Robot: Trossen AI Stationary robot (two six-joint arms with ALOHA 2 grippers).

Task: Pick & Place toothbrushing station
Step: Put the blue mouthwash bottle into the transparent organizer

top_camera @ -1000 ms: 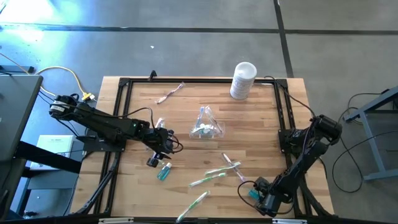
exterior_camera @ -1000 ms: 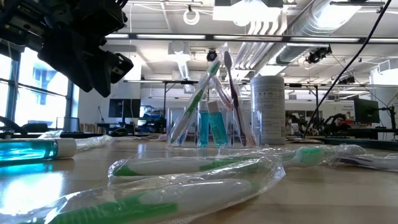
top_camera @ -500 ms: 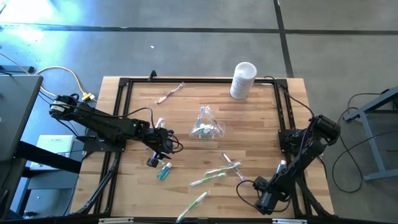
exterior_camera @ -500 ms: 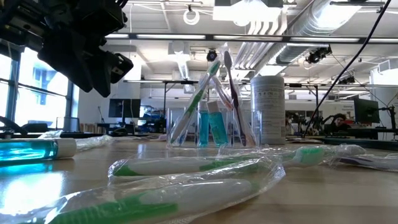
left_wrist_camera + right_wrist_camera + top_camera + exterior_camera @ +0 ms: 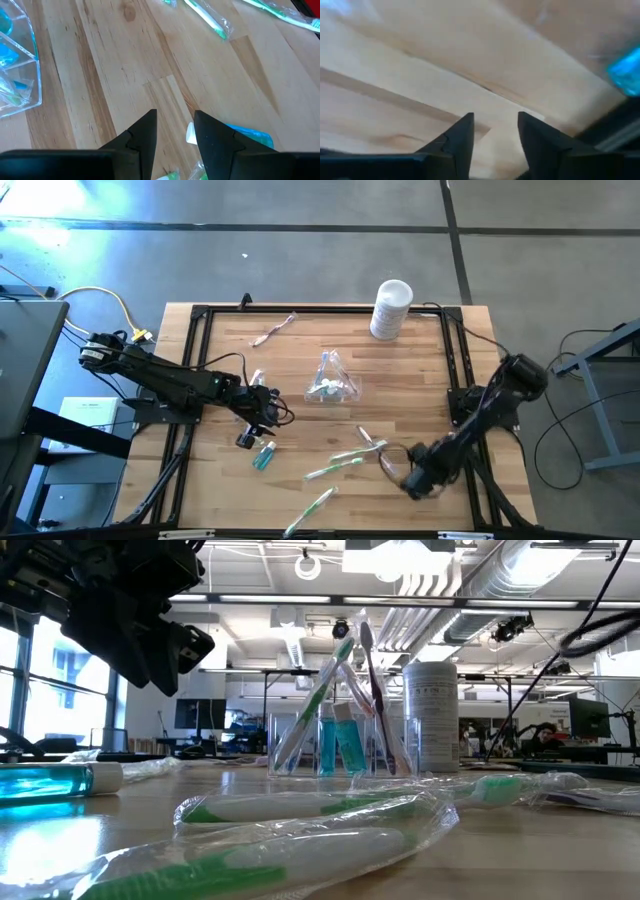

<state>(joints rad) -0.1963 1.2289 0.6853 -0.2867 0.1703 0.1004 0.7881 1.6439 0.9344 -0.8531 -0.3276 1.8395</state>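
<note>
The clear cup (image 5: 331, 384) stands upright at the table's middle and holds toothbrushes and teal tubes (image 5: 340, 740). Several wrapped green toothbrushes (image 5: 345, 456) lie loose near the front. A pink toothbrush (image 5: 272, 331) lies at the far left. A teal tube (image 5: 263, 458) lies flat, just below my left gripper (image 5: 174, 122), which hangs open above the wood left of the cup. My right gripper (image 5: 410, 480) hangs open over bare wood near the front right, with nothing between its fingers (image 5: 462, 132). A blurred teal thing (image 5: 626, 75) shows beyond it.
A white canister (image 5: 390, 308) stands at the far right edge. A black frame (image 5: 300, 311) runs around the wooden table top. Cables trail off the table's left side. Bare wood lies between the cup and the far rail.
My right gripper has gone from the table's front right corner a little toward the far edge, rising slightly, and now stands close to the loose toothbrushes. My left arm has kept still.
</note>
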